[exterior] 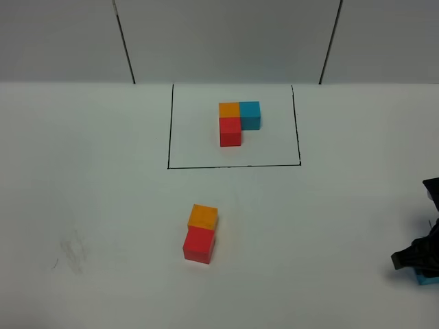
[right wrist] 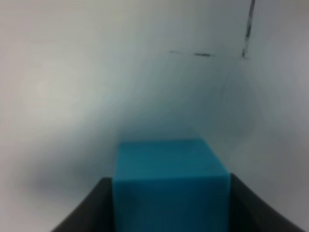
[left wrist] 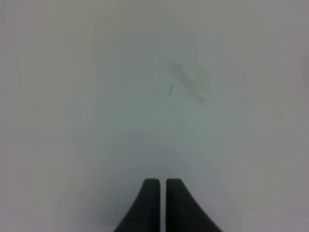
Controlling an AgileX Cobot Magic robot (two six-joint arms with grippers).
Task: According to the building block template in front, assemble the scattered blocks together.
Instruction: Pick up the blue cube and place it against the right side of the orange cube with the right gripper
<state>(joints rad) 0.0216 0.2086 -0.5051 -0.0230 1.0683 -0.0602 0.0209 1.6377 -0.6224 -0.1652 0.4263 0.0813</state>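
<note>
- The building block template (exterior: pixel 239 122) sits inside the black drawn rectangle (exterior: pixel 233 165) toward the far edge of the tabletop (exterior: pixel 103 205): orange cube and blue cube side by side, red cube just in front of the orange one.
- Of the scattered blocks, the loose orange cube (exterior: pixel 203 216) and loose red cube (exterior: pixel 199 245) already touch, orange behind red, near the middle of the tabletop.
- The loose blue cube (right wrist: pixel 170 186) lies on the right side of the tabletop, well apart from that pair.
- The right gripper (right wrist: pixel 169 203) straddles this blue cube, one dark finger (right wrist: pixel 89 210) against each side; whether the grip has tightened enough to lift, I cannot tell.
- The left gripper (left wrist: pixel 162 203) has its fingertips together, holding nothing, above bare tabletop with a faint smudge (left wrist: pixel 190 82).
- Risk: if the fingers pinch unevenly, the cube may twist or slip out on lifting.
- Risk: setting the blue cube beside the orange one may knock the joined pair apart.
</note>
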